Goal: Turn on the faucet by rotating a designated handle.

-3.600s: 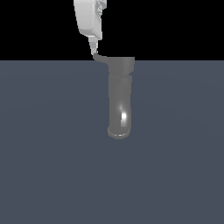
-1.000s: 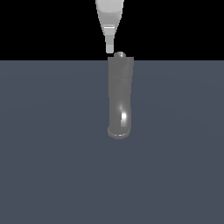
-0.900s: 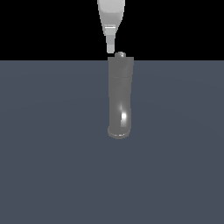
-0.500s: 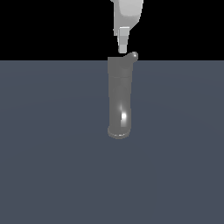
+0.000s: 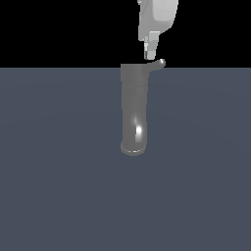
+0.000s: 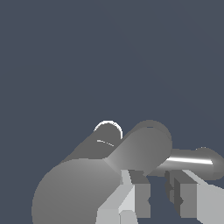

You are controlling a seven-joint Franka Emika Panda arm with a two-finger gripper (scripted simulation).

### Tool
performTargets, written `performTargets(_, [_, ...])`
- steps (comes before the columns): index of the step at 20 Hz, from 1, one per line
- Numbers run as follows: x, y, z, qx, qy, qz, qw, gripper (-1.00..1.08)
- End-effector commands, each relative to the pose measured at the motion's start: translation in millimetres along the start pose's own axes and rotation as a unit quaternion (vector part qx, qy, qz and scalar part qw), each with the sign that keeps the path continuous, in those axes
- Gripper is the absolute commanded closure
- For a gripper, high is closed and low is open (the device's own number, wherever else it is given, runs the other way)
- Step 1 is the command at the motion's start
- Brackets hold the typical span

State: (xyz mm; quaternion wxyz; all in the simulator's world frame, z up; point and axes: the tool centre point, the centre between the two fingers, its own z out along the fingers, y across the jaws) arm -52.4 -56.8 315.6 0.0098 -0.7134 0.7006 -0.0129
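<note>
From the exterior view I see the faucet (image 5: 134, 110) standing as a thick glossy grey tube on the flat blue-grey floor (image 5: 59, 186), its bent rounded end low and its wider cap section at the far upper end, where floor meets black background. The handle (image 5: 158, 64) pokes out of that cap toward the exterior view's right, a thin curved lever far slimmer than the faucet body. My gripper (image 5: 150, 52) hangs just above the cap, directly over the root of the handle (the fingertips look a hair short of touching it, though I can't be sure from this angle). In this view the fingers overlap, so I cannot tell here how far apart the jaws stand.

On the wrist view, the faucet (image 6: 83, 183) fills the near field as a big grey cylinder, with the handle (image 6: 192, 162) running out sideways from its cap as a shiny narrow bar. The gripper (image 6: 157, 199) sits beside the cap, and its two fingers (image 6: 139, 199) show a clear gap between them: the jaws are spread, holding nothing, with the handle's inner part just beyond the fingertips.
</note>
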Motion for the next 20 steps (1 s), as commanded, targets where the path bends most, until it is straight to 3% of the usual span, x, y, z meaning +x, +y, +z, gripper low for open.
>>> performTargets(1, [9,-6,4,-0.002,0.0,0.006,1.0,1.08])
performTargets(20, [56,-49,19,-0.016,-0.002,0.031,0.9994,1.08])
